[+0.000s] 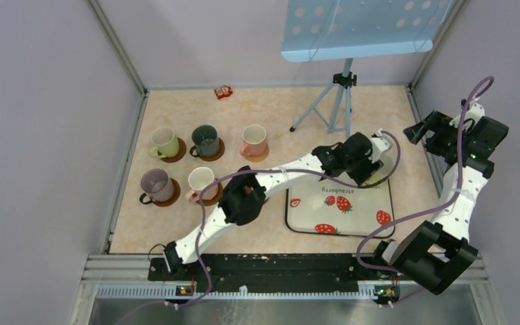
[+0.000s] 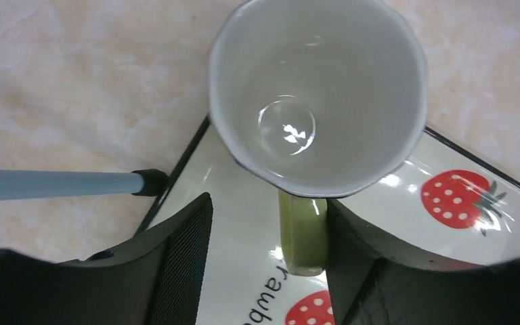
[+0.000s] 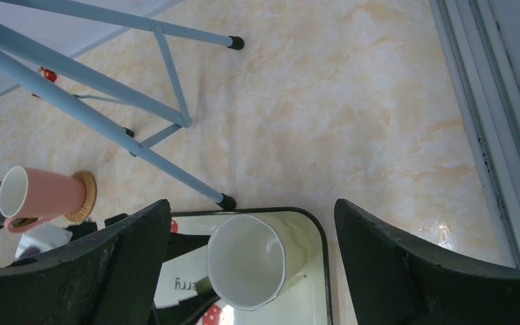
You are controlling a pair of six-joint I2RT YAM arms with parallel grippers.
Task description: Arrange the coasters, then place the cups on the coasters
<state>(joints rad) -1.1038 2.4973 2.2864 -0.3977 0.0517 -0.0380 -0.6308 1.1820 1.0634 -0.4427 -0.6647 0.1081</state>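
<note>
Fingers [image 2: 186,261] of the left gripper [image 2: 269,210] are straddling the handle [image 2: 302,233], which is pointing straight back between half-spread jaws; the cup [image 2: 318,95] is standing on a corner of the tray [image 2: 508,227], the right gripper [image 3: 252,203] hanging wide open.

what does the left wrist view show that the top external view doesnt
Left wrist only: a cup's pale inside and its green handle, sitting inside the open left end effector. Top external only: five cups on coasters at the left, and the right end effector out by the right wall. Both: the strawberry tray and the blue stand's leg.
</note>
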